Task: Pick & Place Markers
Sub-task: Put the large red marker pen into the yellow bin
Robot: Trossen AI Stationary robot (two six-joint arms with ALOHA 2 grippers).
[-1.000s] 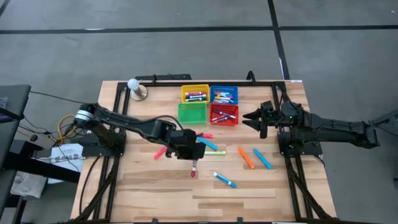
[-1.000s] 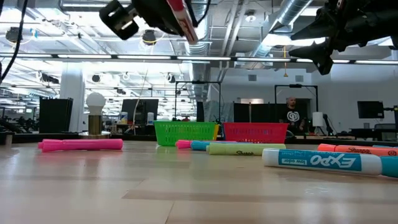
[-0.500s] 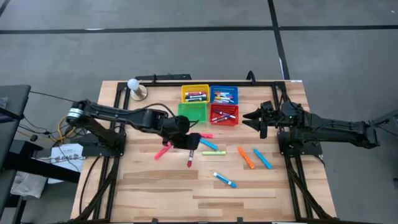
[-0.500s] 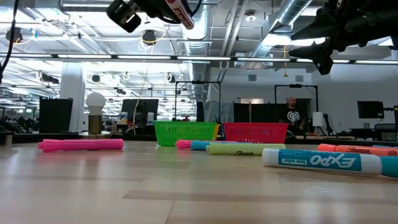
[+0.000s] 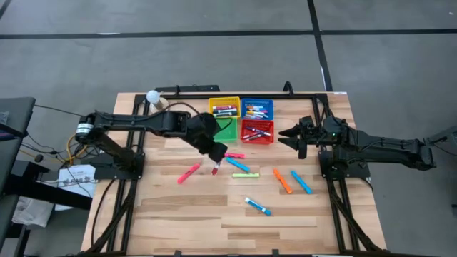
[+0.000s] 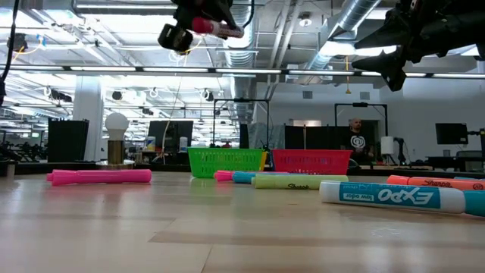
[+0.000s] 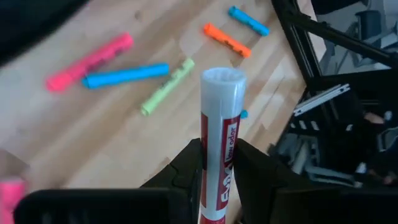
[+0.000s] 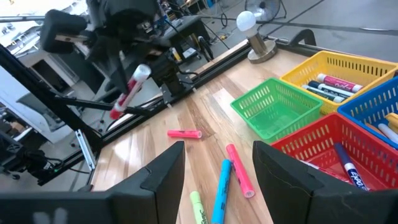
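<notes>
My left gripper (image 5: pixel 214 153) hangs above the table just near-side of the green basket (image 5: pixel 221 129), shut on a red-and-white marker (image 7: pixel 217 140), which also shows in the low view (image 6: pixel 217 29) and in the right wrist view (image 8: pixel 127 92). Several loose markers lie flat on the wood: a pink one (image 5: pixel 188 173), another pink one (image 5: pixel 235 155), blue (image 5: pixel 239 165), light green (image 5: pixel 245 175), orange (image 5: pixel 283 181), blue (image 5: pixel 300 182) and a blue-and-white one (image 5: pixel 258 207). My right gripper (image 5: pixel 294 137) waits open in the air, right of the red basket (image 5: pixel 258 132). My left gripper pinches the red-and-white marker's barrel (image 7: pixel 216 163) between its two fingers, which lie on either side of it. The marker's pale end (image 7: pixel 222 79) sticks out well past the fingertips. It is lifted clear of the table and lies almost level in the low view.
Four mesh baskets stand together at the far middle: yellow (image 5: pixel 224 107), blue (image 5: pixel 257 108), green and red, three of them holding markers. A white bulb on a round base (image 5: pixel 153 99) stands at the far left. Black rails run along both table sides. The near part is bare wood.
My left gripper has carried the red-and-white marker toward the table's far edge and the green basket, staying shut on it. The wrist has turned, so the marker has gone from steeply slanted to almost level in the low view. The right arm has kept still.
</notes>
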